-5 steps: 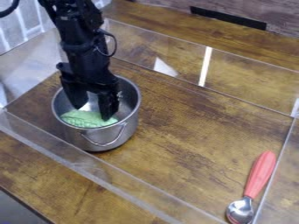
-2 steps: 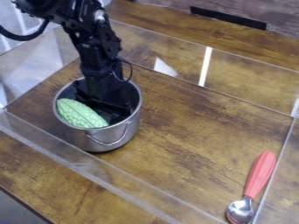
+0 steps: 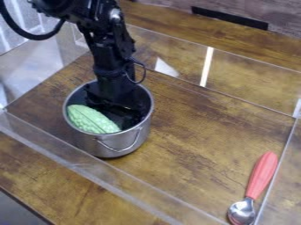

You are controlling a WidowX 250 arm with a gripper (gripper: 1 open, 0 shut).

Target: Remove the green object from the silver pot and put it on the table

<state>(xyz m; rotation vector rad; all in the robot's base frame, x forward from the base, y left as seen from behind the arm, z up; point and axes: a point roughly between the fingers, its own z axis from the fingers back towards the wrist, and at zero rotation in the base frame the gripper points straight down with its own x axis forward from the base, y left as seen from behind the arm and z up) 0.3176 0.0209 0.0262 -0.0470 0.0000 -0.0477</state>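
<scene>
1. Gripper (image 3: 115, 112) reaches down into the silver pot (image 3: 108, 136), its black arm (image 3: 104, 39) entering from the top of the view.
2. Its jaws stand open as far as can be made out; the fingertips are dark and partly hidden by the pot, so contact with anything inside is hard to judge.
3. Inside the pot lies the green object (image 3: 91, 119), light green, oval and bumpy, on the side toward the left of the view, just beside the gripper.
4. The pot stands upright on the brown wood-grain table (image 3: 194, 145), left of the middle of the view, with a loop handle on its near side.
5. Well apart, near the right edge, a spoon (image 3: 261, 176) with a red handle lies on the table, bowl toward the bottom of the view.
6. Clear walls (image 3: 112, 180) border the tabletop.
</scene>
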